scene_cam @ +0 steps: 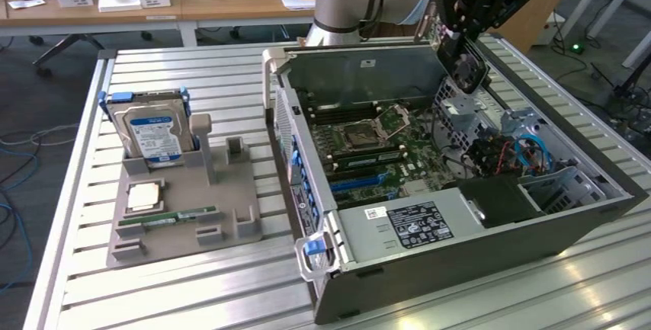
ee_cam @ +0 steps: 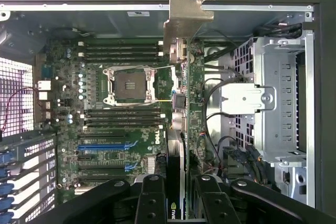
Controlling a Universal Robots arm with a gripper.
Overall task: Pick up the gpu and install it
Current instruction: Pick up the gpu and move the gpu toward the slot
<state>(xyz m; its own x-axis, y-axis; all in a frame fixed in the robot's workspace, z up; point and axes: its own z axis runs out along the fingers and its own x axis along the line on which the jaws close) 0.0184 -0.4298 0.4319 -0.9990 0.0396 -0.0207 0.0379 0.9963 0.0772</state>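
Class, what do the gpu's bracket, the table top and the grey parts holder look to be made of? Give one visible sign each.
gpu: bracket looks like bare sheet metal, dull silvery, with a folded tab.
Table: likely aluminium, ribbed slats with a bright sheen.
Parts holder: probably plastic, matte grey, moulded posts and slots.

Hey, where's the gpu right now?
The gpu is gripped in the hand at the exterior view's upper right, hanging above the open computer case, over its motherboard.
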